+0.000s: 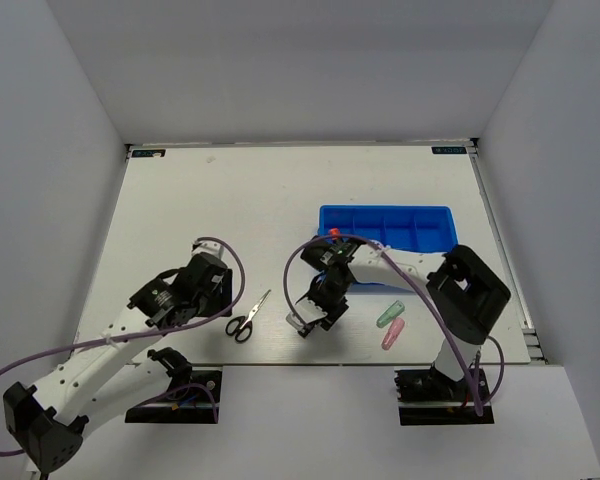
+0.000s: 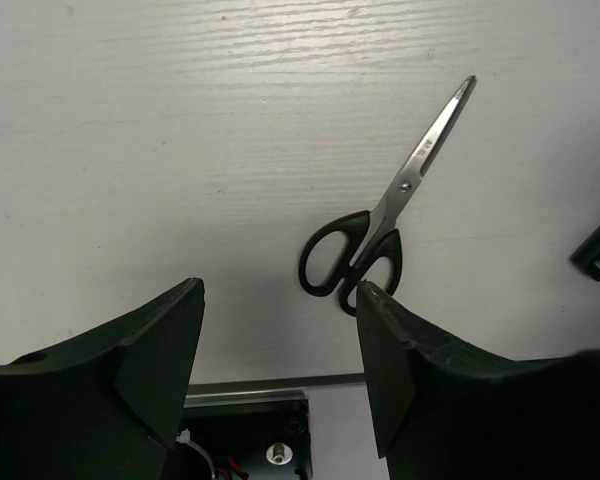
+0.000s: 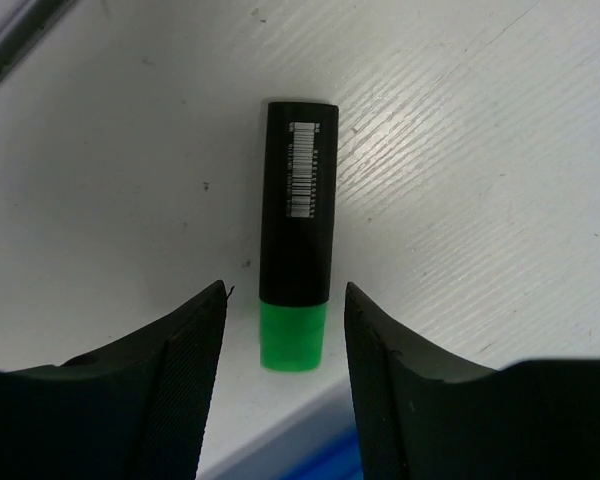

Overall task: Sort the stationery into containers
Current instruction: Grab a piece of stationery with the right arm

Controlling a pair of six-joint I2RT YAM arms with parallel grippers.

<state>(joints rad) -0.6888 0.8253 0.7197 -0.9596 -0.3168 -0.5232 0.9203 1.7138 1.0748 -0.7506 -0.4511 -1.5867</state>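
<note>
Steel scissors (image 2: 388, 212) flat; green-tipped marker (image 3: 298, 230) between parted right end effector (image 3: 285, 300); left end effector (image 2: 280, 290) parted

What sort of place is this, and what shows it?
Probably a robot lab test cell: a white table boxed in by white walls, a left arm and right arm bolted at its near edge, a blue divided bin.
</note>
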